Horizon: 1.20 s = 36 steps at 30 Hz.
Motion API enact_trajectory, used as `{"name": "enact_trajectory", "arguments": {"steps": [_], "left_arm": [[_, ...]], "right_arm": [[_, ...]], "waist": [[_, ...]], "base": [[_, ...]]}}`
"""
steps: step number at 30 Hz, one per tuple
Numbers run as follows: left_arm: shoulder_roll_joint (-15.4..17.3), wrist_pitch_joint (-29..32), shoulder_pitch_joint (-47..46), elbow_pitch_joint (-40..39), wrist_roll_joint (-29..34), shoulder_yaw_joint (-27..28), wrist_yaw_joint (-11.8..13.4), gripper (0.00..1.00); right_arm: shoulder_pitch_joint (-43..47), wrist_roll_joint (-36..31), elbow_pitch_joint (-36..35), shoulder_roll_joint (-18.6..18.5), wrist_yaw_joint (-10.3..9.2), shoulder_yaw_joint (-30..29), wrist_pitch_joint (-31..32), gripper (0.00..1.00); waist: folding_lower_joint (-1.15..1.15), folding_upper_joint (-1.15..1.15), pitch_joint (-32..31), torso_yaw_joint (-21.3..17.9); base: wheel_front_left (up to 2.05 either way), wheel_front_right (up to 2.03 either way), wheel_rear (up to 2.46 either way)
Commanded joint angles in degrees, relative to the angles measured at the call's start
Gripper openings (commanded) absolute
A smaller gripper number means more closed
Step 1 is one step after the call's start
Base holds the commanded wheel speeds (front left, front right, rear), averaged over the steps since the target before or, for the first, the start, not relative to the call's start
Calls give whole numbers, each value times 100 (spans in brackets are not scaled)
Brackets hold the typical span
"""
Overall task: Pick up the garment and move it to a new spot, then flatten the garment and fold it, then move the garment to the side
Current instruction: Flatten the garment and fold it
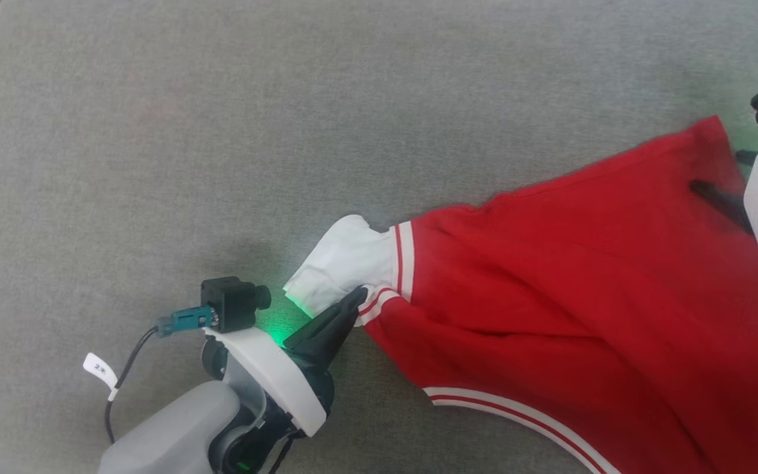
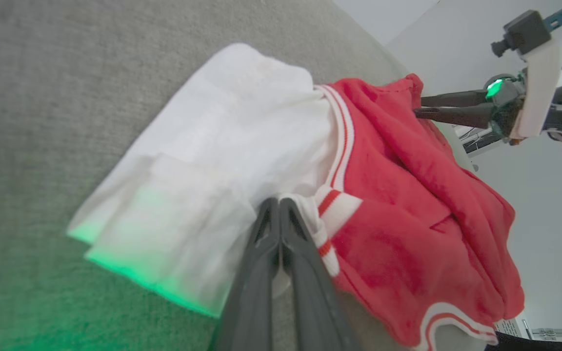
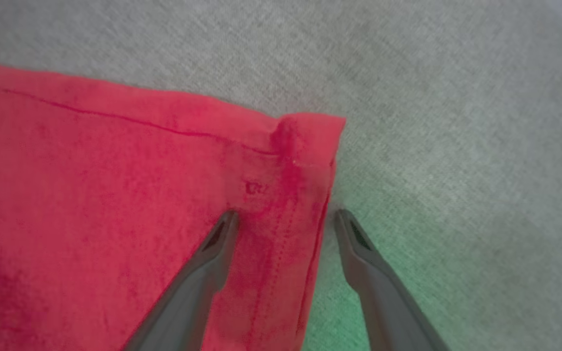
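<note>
Left pincer (image 1: 356,299): fingers pressed together, clamped on the garment (image 1: 550,276) at the striped trim (image 1: 405,257) where the white sleeve (image 1: 346,263) joins the red body. The sleeve lies bunched just beyond and to the left of the fingertips, resting on the grey cloth surface (image 1: 221,131). From this pincer the red body runs rightward, lying on the surface in soft folds between the two pincers. Right pincer (image 3: 286,215): fingers spread wide, holding nothing; one fingertip rests over the red cloth, the other over the bare surface, so the side edge just below the hem corner (image 3: 310,131) lies between them. Handling estimate: light, limp knit fabric; it will drape, stretch and wrinkle rather than hold shape, and it is not fragile. Recommended hold points: seams, trim and hemmed corners, where doubled layers give the fingers a thicker, less slippery bite; closing the right pincer on that hemmed edge would allow the body to be drawn taut
</note>
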Motion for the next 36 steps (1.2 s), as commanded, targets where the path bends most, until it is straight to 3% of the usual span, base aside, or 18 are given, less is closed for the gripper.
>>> {"name": "enact_trajectory", "arguments": {"steps": [1,3,4,5,6,12,21,30,36], "left_arm": [[-66,21,-17,184,-24,-42,-19,0],[-94,17,-20,243,-32,-56,-18,0],[-107,11,-19,274,-40,-62,-22,0],[-121,7,-26,305,-49,-66,-25,0],[-124,2,-45,338,-32,-61,-27,0],[-50,-50,-247,458,128,127,-28,0],[-94,-67,-1119,552,-14,861,-32,0],[-347,240,-3207,1414,-597,1539,-32,0],[-477,262,-4846,2155,-885,1990,-33,0]], "right_arm": [[-16,-15,118,54,-10,156,106,100],[-67,77,212,91,-10,320,172,96],[-89,135,258,104,-9,381,178,45],[-110,202,294,124,-10,406,116,10],[-156,254,330,139,-10,402,35,0],[-353,659,620,162,-10,270,-346,0],[-697,1352,1446,646,-10,-425,-1096,0],[-1868,1322,2500,1167,-9,-1046,-1980,0],[-3057,1070,3447,1668,-10,-1517,-3079,0]], "waist": [[0,0,49,52],[0,0,56,63],[0,0,49,63],[0,0,28,60],[0,0,4,52],[0,0,-194,-51],[0,0,-572,-421],[0,0,-303,-842],[0,0,-46,-1108]], "base": [[0,0,0],[0,0,0],[0,0,0],[0,0,0],[0,0,0],[0,0,0],[0,0,0],[0,0,0],[0,0,0]]}}
